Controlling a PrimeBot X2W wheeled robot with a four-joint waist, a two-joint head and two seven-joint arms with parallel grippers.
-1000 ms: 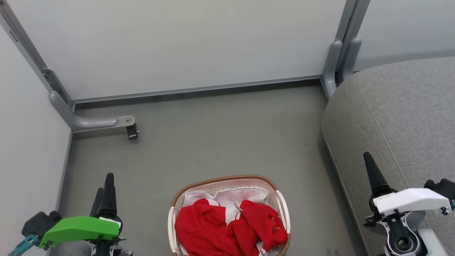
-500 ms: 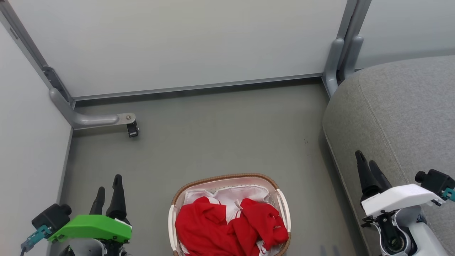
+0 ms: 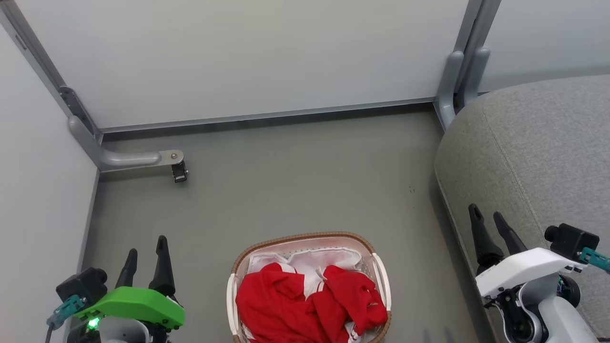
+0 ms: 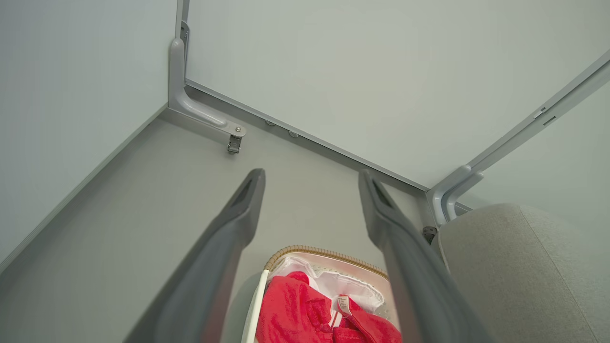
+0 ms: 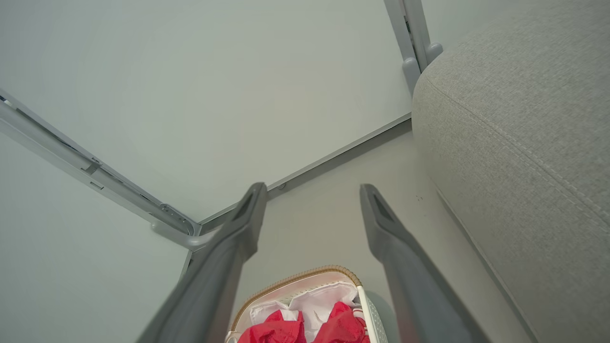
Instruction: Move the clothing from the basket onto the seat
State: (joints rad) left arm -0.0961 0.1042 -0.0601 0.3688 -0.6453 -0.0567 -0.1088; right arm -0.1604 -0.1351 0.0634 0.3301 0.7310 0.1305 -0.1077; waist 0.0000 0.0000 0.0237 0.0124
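The grey floor of this partitioned corner is my working area. The seat takes up its right side, a broad grey cushion whose rounded edge lies near the basket. I read that as deliberate: a short carry to the right reaches the drop-off. The basket stands on the floor at the bottom centre of the head view, between my two arms, so either one can reach in. The clothing is all inside it, two bright red heaps with white trim bunched side by side over the white liner. The left heap is larger, and the right one is lumped up toward the rim that faces the seat. None of it is on the seat, so I judge the moving not yet begun. The left gripper hangs over bare floor well to the left of the basket, its fingers spread with nothing between them. The right gripper shows against the seat's near edge, apart from the basket, fingers likewise parted and empty. I take both as set for soft cloth, which wants a wide mouth. The right gripper is nearer the seat, so I'd send it for the right-hand heap first.
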